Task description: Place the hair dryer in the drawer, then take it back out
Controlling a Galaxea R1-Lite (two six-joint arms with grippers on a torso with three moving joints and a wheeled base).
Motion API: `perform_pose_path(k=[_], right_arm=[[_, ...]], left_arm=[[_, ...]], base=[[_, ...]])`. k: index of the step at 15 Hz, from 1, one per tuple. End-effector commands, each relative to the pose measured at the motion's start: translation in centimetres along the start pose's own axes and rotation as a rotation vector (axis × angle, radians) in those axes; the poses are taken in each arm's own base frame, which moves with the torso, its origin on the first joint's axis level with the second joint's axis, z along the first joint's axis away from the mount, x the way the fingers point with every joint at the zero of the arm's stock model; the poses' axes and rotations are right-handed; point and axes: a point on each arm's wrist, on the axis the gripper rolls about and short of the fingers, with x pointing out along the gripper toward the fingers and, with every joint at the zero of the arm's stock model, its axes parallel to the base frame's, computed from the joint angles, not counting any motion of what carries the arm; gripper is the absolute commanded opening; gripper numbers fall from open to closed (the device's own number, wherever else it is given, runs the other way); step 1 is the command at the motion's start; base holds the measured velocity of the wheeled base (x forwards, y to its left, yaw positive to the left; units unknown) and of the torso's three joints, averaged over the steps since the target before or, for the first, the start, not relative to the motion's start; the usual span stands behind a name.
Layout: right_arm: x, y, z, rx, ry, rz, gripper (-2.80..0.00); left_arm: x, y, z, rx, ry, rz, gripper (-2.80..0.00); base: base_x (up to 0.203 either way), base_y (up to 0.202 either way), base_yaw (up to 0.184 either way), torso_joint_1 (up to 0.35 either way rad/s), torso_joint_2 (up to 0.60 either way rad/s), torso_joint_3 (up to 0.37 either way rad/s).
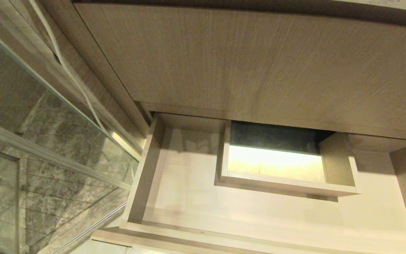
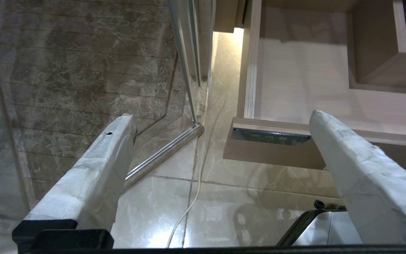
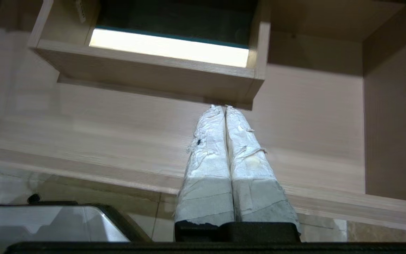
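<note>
Taped left gripper (image 2: 220,123) gapes wide; right gripper (image 3: 224,107) is pinched closed, holding nothing, above my open drawer (image 1: 143,176). Hair dryer is nowhere visible; reaching blind could strike the boxed cut-out (image 1: 287,187).

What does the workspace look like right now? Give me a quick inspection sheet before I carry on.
Surface: the drawer stands pulled open, pale floor bare, boxed cut-out at the back.
Job's things: hair dryer in no view; drawer front carries a small dark label.
Clutter: nothing seen in the drawer.
Grippers: left gripper in front of the drawer's left front corner, jaws wide apart, empty. Right gripper in front of the open drawer, jaws shut, holding nothing.
Cables: a white cord trails over the floor tiles beside the drawer.
Surroundings: tall wood-grain panel above the drawer, glass partition on the left, marble tiling.
</note>
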Motion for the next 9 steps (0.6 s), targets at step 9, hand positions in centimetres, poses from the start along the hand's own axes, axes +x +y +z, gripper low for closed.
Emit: perform_pose_path(k=[9], right_arm=[[0.01,0.0,0.02,0.0,0.0,0.0,-2.8]], left_arm=[[0.0,0.0,0.0,-0.001,0.0,0.0,0.0]], base=[[0.0,0.0,0.0,0.0,0.0,0.0]])
